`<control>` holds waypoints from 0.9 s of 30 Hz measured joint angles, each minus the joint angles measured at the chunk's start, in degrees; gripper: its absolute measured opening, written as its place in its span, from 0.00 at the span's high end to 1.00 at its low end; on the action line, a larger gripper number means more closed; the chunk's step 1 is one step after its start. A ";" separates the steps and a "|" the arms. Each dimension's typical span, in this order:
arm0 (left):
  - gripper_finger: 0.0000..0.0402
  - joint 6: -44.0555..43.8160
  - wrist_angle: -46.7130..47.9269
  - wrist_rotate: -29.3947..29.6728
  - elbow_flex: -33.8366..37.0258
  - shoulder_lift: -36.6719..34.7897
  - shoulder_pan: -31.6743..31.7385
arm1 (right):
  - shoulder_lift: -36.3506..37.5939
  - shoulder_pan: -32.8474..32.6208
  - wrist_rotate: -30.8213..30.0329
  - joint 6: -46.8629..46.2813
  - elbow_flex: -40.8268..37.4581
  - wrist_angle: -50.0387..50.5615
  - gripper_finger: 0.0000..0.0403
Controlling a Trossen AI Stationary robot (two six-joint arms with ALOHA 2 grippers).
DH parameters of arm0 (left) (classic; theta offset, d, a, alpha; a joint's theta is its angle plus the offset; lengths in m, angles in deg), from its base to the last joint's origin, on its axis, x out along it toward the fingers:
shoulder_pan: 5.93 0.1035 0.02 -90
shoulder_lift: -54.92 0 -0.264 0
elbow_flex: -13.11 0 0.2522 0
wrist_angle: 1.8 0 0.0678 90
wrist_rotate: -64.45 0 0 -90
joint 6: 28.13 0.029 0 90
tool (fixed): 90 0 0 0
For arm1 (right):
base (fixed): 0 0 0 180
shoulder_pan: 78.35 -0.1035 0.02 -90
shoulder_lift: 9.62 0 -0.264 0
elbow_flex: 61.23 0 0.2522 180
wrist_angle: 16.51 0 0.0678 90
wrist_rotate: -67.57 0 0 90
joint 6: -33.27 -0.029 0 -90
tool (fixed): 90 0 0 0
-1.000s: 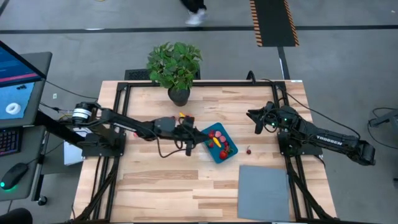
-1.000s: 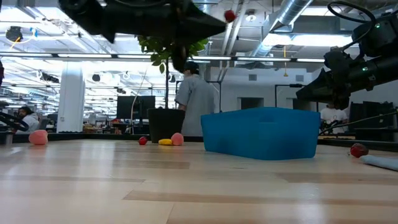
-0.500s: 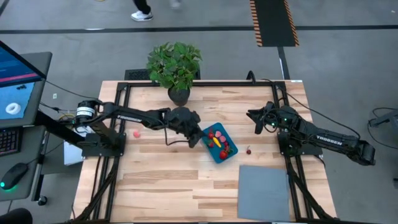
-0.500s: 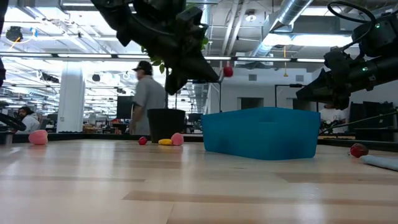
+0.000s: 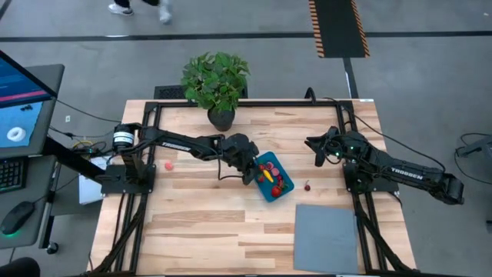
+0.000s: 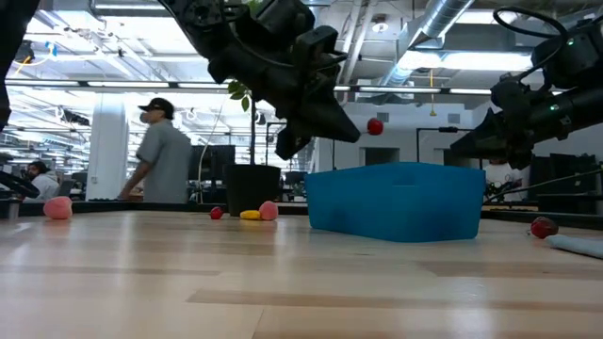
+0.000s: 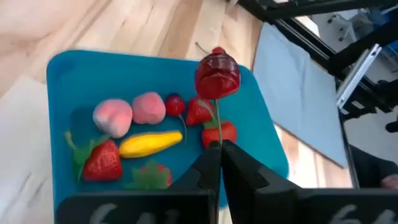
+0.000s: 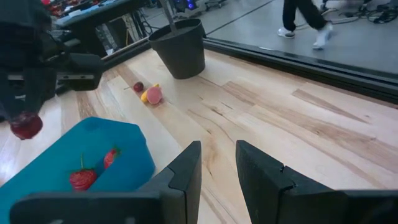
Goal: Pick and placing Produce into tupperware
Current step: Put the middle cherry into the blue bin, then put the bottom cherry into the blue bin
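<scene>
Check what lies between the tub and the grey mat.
One loose red piece on bare wood, between tub and mat, in the high view.

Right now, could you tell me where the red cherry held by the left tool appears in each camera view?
High view: just right of the left tool's tip, over the teal tub's left part.
Low view: cherry hangs just above the tub.
Left wrist view: cherry dangles by its stem over the tub.
Right wrist view: cherry above the tub.
Shared landmark: the teal tub.
</scene>
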 joint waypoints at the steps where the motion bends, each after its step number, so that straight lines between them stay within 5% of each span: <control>1: 1.00 0.32 0.74 -0.30 -0.11 0.08 0.00 | 0.00 -0.03 0.00 0.00 -0.01 0.00 0.70; 9: 0.99 2.42 4.70 1.34 -0.44 -0.08 0.00 | 0.00 -0.02 0.00 0.00 0.00 0.50 0.70; 16: 0.81 6.02 4.26 3.86 -0.44 -0.08 -0.09 | 0.00 -0.02 0.00 0.00 0.00 0.52 0.70; 20: 0.71 6.41 1.87 -1.19 -0.44 -0.08 0.52 | 0.00 -0.02 0.00 0.00 0.00 0.55 0.70; 27: 0.67 9.07 -4.92 -2.01 -0.35 -4.60 0.52 | 0.00 -0.01 0.00 0.00 0.00 0.61 0.70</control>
